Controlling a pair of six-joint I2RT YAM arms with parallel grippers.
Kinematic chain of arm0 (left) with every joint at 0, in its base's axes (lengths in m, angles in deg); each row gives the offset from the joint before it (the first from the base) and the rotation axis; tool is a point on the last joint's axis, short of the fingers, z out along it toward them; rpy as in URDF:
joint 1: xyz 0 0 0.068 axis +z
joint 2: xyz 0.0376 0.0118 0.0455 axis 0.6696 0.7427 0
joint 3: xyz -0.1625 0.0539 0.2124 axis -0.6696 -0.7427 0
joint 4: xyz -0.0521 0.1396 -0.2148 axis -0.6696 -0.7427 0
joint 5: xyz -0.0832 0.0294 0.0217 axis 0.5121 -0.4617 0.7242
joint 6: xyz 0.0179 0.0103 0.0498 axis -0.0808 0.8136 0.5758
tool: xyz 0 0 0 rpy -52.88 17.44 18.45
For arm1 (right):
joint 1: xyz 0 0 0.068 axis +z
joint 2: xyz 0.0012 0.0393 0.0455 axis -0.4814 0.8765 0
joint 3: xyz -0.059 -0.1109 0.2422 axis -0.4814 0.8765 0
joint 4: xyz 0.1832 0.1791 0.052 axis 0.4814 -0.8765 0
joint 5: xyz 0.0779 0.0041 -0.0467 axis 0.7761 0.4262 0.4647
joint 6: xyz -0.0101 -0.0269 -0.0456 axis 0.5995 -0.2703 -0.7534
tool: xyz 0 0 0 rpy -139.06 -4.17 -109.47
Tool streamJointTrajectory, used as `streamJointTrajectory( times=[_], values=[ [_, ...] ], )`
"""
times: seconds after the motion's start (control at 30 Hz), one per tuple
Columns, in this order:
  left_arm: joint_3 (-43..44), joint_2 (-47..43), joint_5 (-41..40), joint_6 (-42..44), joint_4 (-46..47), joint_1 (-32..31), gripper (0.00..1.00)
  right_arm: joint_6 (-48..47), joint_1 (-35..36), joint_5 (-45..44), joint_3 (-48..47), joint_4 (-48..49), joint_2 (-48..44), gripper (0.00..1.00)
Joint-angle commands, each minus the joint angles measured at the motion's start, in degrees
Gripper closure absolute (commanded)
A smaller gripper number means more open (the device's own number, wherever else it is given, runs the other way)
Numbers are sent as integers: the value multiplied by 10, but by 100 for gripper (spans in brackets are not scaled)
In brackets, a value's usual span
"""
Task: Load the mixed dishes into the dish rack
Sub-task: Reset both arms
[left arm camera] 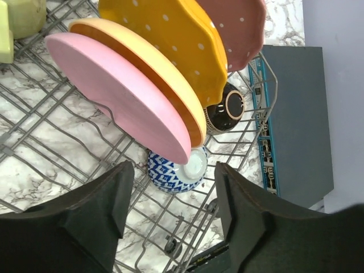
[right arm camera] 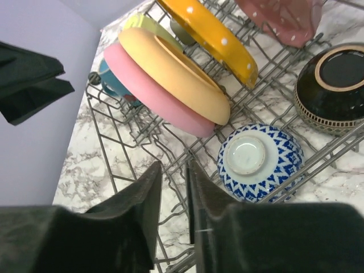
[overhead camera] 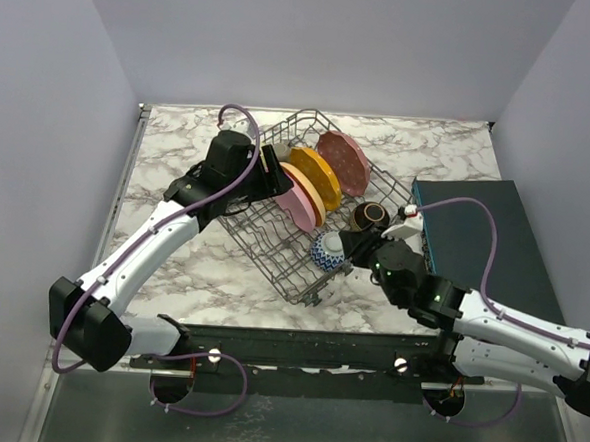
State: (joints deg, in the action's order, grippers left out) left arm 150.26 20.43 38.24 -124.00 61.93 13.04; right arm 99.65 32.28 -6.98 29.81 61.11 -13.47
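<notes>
Your left gripper [left arm camera: 173, 176] stands spread wide and empty beside the pink plate [left arm camera: 122, 94], which is upright on edge in the dish rack [overhead camera: 273, 255]. Your right gripper [right arm camera: 173, 170] is parted only a crack, pinching nothing, near the upturned blue-white bowl [right arm camera: 259, 162] at the rack's near right end. Expect glazed ceramic: stiff, slippery, chippable. Take plates across the rim and the bowl by its wall.
</notes>
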Motion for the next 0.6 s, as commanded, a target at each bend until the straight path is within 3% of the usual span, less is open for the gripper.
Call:
streamJointTrajectory(
  times=[0.0, 0.1, 0.17, 0.3, 0.43, 0.57],
  values=[
    [18, -42, -4, 52, -37, -2, 31, -77, 1, -40, -45, -86, -29, 67],
    [16, -60, 1, 74, -47, -2, 24, -130, 0, -48, -74, -116, -31, 57],
    [9, -74, 9, 90, -48, -2, 2, -165, 0, -56, -93, -135, -27, 52],
    [-9, -104, 26, 118, -49, -2, 2, -228, -1, -73, -126, -167, -16, 41],
    [-30, -138, 36, 137, -52, -2, 1, -282, -17, -74, -155, -185, -11, 37],
    [-53, -173, 20, 149, -59, -2, 1, -316, -108, 0, -181, -201, -1, 36]
  ],
)
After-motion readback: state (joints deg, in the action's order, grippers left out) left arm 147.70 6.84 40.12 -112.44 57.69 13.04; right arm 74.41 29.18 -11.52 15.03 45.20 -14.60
